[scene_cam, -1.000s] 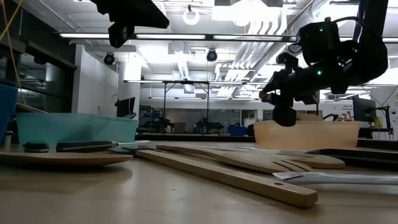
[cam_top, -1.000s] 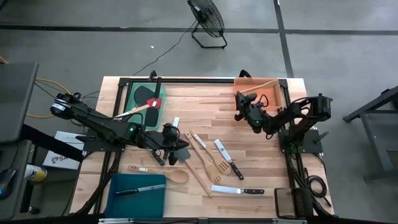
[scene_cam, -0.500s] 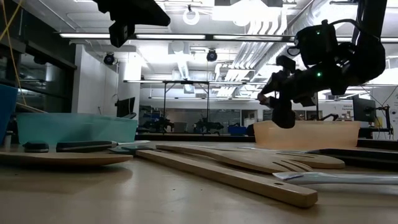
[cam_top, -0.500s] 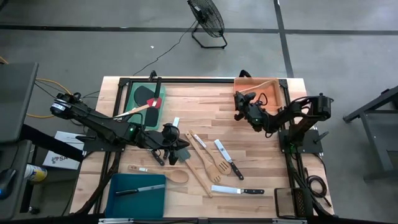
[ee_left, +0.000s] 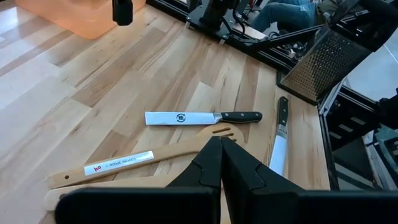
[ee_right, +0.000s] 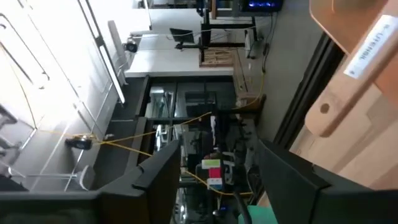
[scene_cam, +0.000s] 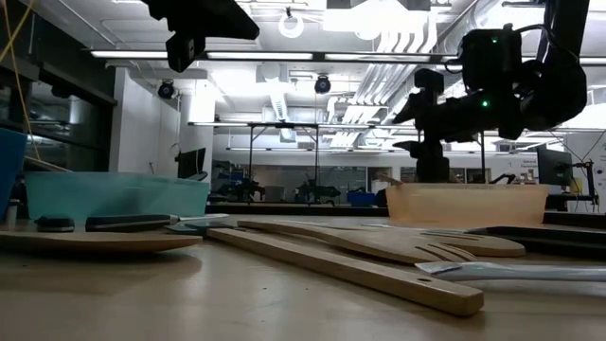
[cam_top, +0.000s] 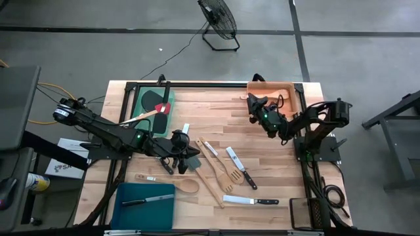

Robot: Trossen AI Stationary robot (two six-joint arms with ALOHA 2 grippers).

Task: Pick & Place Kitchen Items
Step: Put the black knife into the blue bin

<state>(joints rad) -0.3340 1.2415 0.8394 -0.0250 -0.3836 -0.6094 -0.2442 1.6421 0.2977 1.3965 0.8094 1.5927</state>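
the right pincer [cam_top: 252,102] hangs spread and empty over the orange tray [cam_top: 294,87], where a wooden spoon [cam_top: 283,99] lies beside it. the left pincer [cam_top: 191,155], pressed together, hovers nearer the knives [cam_top: 241,168] and wooden turners [cam_top: 218,172], long axes slanting across the wooden desk [cam_top: 216,108]. workshop beyond.

The scene is evenly lit from overhead; in the low view, bright ceiling strip lights [scene_cam: 284,54] glare, and the nearest pale wooden desk [scene_cam: 189,303] is blurred.
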